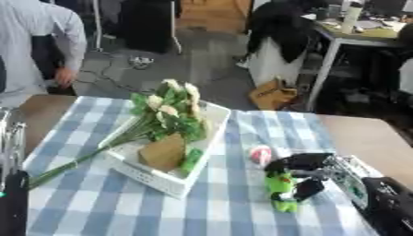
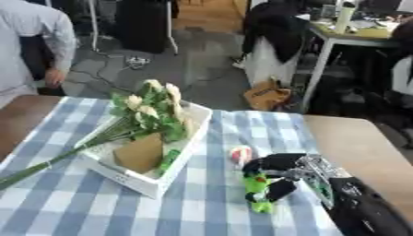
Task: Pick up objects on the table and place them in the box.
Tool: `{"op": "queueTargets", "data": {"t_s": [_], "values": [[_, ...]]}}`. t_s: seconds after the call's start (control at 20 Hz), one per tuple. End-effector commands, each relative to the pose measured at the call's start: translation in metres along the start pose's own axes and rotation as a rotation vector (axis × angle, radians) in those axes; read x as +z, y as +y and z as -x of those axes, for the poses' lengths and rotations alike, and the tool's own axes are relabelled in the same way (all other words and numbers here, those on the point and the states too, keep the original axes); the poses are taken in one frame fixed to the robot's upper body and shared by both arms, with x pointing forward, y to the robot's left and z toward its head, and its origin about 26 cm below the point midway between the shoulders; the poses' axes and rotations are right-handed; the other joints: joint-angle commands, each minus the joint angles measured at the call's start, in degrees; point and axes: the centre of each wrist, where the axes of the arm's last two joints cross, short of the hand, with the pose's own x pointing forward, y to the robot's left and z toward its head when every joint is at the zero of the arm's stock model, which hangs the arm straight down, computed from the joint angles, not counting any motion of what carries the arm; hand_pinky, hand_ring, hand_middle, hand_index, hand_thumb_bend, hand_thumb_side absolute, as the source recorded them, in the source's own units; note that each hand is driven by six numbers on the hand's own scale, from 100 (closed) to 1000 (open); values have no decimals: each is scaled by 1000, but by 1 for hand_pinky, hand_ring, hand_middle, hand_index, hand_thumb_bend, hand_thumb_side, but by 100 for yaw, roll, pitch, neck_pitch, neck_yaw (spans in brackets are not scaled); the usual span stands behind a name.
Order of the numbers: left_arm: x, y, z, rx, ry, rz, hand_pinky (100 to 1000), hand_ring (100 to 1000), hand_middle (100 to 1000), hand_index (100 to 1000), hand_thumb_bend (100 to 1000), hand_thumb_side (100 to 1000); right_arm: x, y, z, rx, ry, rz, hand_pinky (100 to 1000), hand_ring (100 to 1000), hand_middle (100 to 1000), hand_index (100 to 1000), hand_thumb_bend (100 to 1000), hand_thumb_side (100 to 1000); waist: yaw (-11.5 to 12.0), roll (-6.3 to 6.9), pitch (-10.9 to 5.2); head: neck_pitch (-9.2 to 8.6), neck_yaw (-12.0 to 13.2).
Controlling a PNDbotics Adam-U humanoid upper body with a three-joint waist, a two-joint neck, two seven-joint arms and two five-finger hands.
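**Right hand on a green toy beside the white box**

A table under a blue-and-white checked cloth [image 1: 242, 203] stands in a cluttered workroom, with bare wood showing at its left and right ends.

Count: one white box [image 1: 174, 177], one bunch of cream flowers [image 1: 165, 113] with long green stems, one brown paper-like piece [image 1: 164, 152] and one green strip [image 1: 191, 160] inside the box, one bright green toy [image 1: 280, 186], one pink-and-white round thing [image 1: 260, 155].

The right hand [image 2: 278, 177] comes in from the lower right, its dark fingers curled round the green toy, which sits on the cloth beneath it. The pink-and-white round thing lies just beyond the hand, on the side toward the box. The box stands well to the hand's left, tilted askew; the flower heads lie across its far end and the stems trail out over its near left rim, away from the hand.

The left eye view alone shows a dark and silver shape, probably the left arm [image 1: 12, 184], at the lower left edge; its fingers cannot be made out. The right eye view shows more of the right forearm.
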Motion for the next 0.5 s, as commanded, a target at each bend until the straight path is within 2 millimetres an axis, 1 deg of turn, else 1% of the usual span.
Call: {"op": "queueTargets", "data": {"t_s": [0.05,0.25,0.4,0.45,0.5], "values": [[-9,0,-5,5,-39,-10,815,981,895,972,100,907,7,-6,7,23,-48,-68,765,897,940,889,403,793,3,119,64,-82,-18],[-10,0,-5,9,-42,-14,814,981,893,972,100,908,7,-5,7,-3,-57,-65,748,851,940,866,408,764,11,137,82,-92,-20],[-11,-1,-5,16,-45,-19,814,981,893,972,100,907,6,-2,6,-22,-62,-74,753,854,944,863,417,758,24,151,104,-139,-31],[-11,-1,-5,17,-46,-20,813,981,892,972,100,907,6,-1,6,-28,-65,-76,749,848,945,858,441,730,27,154,112,-151,-36],[-11,-2,-5,18,-47,-21,813,981,892,972,100,907,7,0,7,-35,-69,-79,749,848,945,858,441,730,30,157,118,-160,-40]]}}
